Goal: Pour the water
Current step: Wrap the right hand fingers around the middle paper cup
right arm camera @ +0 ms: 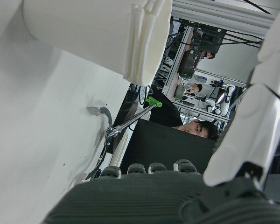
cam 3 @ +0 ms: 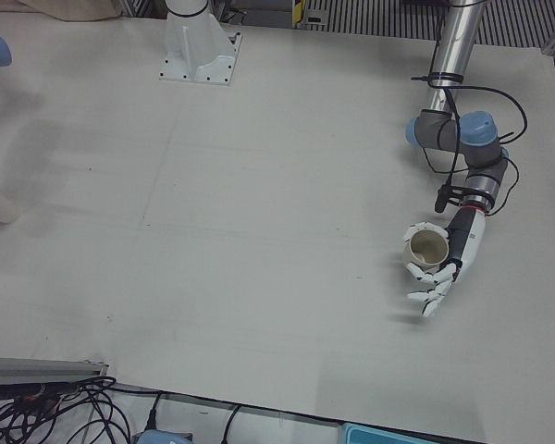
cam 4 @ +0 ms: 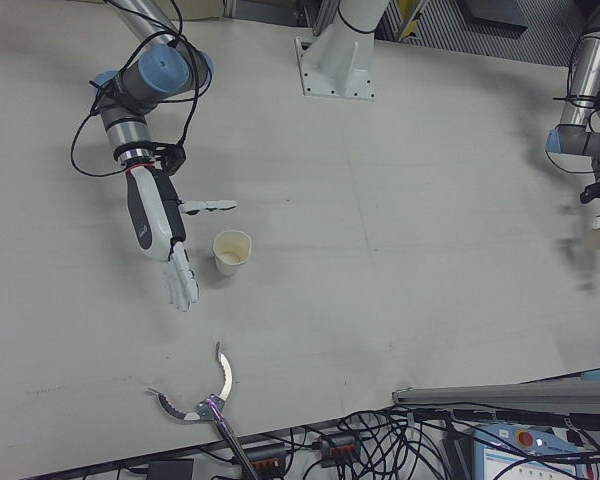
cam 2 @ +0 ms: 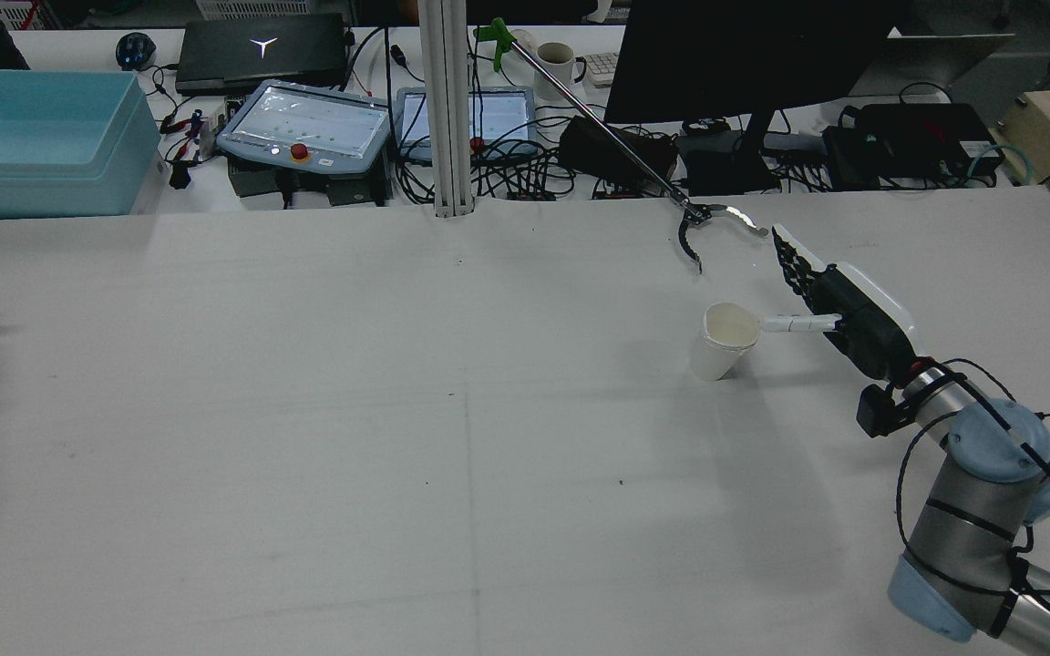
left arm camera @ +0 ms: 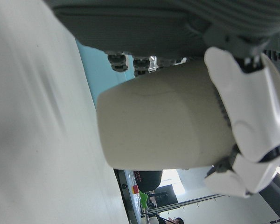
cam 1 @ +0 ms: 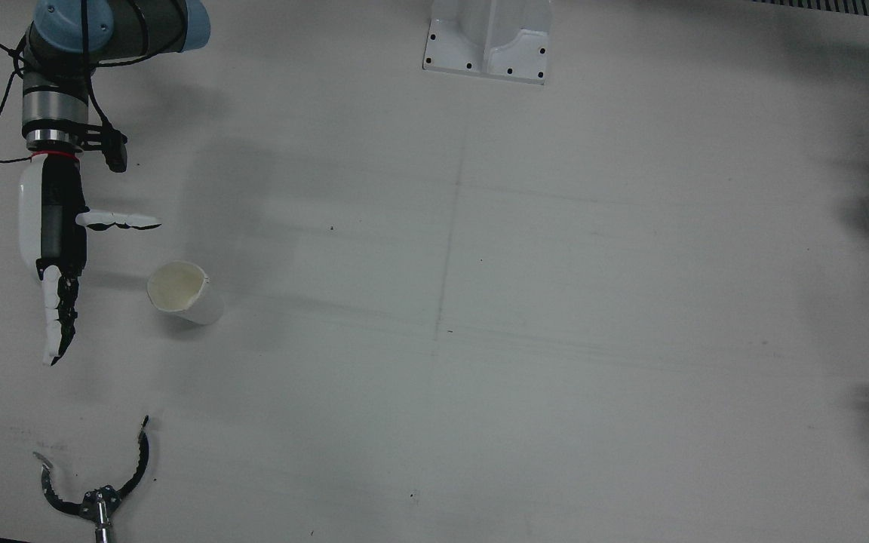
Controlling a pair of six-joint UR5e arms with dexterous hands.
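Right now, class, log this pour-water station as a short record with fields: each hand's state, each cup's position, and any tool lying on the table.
right hand: open, fingers spread, beside a cup, not gripping it
right-side white paper cup: upright on the white table
left hand: shut on a second cup
left-side white paper cup: upright, held in the hand
tool: metal reacher-grabber claw, open, at the table's operator edge

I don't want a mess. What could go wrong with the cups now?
The right hand is open right beside the standing paper cup, one finger stretched past its rim, so a sideways move might tip it. The left hand holds another cup above the table; a loose hold might drop it.
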